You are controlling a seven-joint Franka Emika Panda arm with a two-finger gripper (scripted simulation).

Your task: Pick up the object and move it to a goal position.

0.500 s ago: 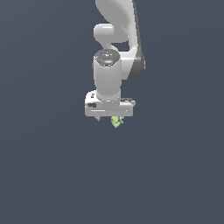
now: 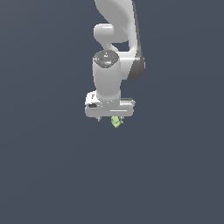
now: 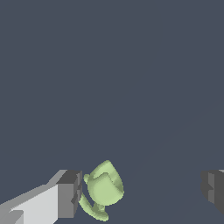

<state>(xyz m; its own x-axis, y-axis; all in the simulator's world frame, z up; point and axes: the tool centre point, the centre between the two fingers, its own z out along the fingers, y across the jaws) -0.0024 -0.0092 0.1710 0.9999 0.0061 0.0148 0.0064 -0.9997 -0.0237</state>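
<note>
**Object sits off-centre in the spread claw, hard against one finger**

The claw (image 3: 142,192) hangs over the dark desk (image 2: 52,175) with its two fingers wide apart. In the wrist view the light-green object (image 3: 103,190) lies between them, but not midway: it is touching or just beside one finger (image 3: 70,194), while the other finger is well apart from it across a wide bare gap. So the move ahead turns on that offset; closing as things stand would, I judge, let the far finger sweep the whole gap and push the object, unless the claw first shifts sideways to centre it.

In the exterior view the object (image 2: 116,121) peeks out just below the claw's white body, toward the exterior view's right of its middle.

The object looks like a rounded lump on a thinner curled base. Its long axis runs roughly across the line joining the fingers, slightly tilted. Whether it rests on the desk cannot be told.
</note>
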